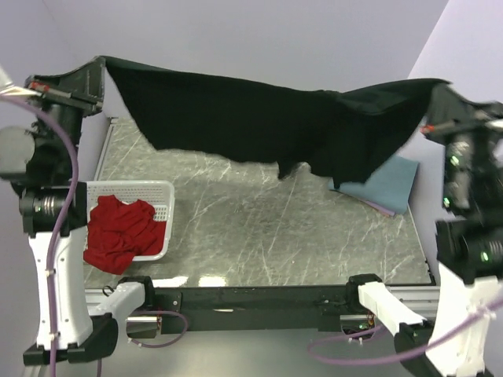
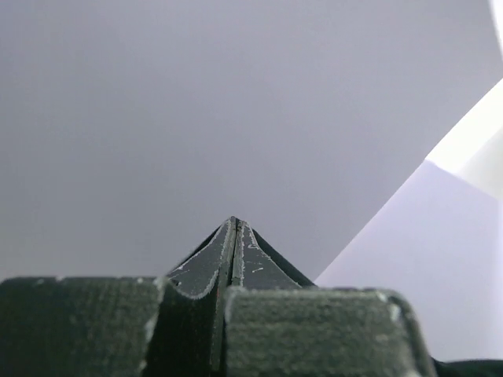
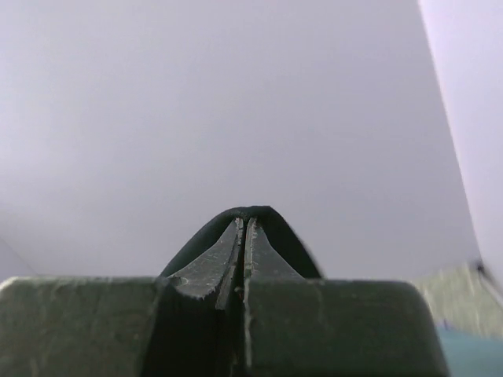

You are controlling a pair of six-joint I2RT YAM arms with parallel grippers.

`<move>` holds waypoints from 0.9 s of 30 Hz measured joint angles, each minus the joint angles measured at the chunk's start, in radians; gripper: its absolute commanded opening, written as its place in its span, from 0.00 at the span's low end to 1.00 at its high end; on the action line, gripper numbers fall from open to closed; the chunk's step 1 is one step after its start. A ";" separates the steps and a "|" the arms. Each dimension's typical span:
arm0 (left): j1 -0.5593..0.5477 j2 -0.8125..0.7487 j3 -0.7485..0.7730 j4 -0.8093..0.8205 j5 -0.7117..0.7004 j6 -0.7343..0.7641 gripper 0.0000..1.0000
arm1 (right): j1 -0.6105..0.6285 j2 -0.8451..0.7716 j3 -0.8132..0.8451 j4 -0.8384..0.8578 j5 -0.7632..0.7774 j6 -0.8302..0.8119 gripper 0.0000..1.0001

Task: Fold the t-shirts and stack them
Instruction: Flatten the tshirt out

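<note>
A large black t-shirt hangs spread in the air above the table, stretched between both grippers. My left gripper is shut on its upper left corner, my right gripper on its upper right corner. In the left wrist view the shut jaws point at a bare wall, with dark cloth beside the tips. In the right wrist view black cloth wraps over the shut tips. A red t-shirt lies crumpled in the basket. A dusty-blue t-shirt lies folded flat at the table's right, partly hidden behind the black one.
The white latticed basket stands at the table's left front edge. The marble-patterned tabletop shows beneath the hanging shirt. Lilac walls close off the back and right sides.
</note>
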 measured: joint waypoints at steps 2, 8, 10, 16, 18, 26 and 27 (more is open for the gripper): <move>0.000 -0.032 -0.007 0.021 -0.018 0.000 0.00 | 0.000 -0.038 0.003 0.042 0.012 -0.015 0.00; 0.000 -0.009 -0.018 0.027 -0.028 0.001 0.00 | 0.000 -0.056 0.031 0.112 0.023 -0.043 0.00; -0.001 0.015 -0.018 0.017 -0.028 0.001 0.00 | 0.000 -0.041 0.031 0.112 0.023 -0.053 0.00; -0.001 0.161 0.012 -0.023 0.007 -0.006 0.00 | 0.000 0.072 0.029 0.105 0.022 -0.069 0.00; -0.001 0.230 0.012 -0.033 0.035 -0.011 0.00 | 0.000 0.132 0.025 0.105 0.021 -0.077 0.00; -0.002 0.537 0.105 -0.048 0.161 -0.070 0.00 | -0.005 0.483 0.107 0.096 0.001 -0.079 0.00; -0.002 0.584 0.142 -0.041 0.171 -0.081 0.00 | -0.007 0.539 0.146 0.088 0.001 -0.075 0.00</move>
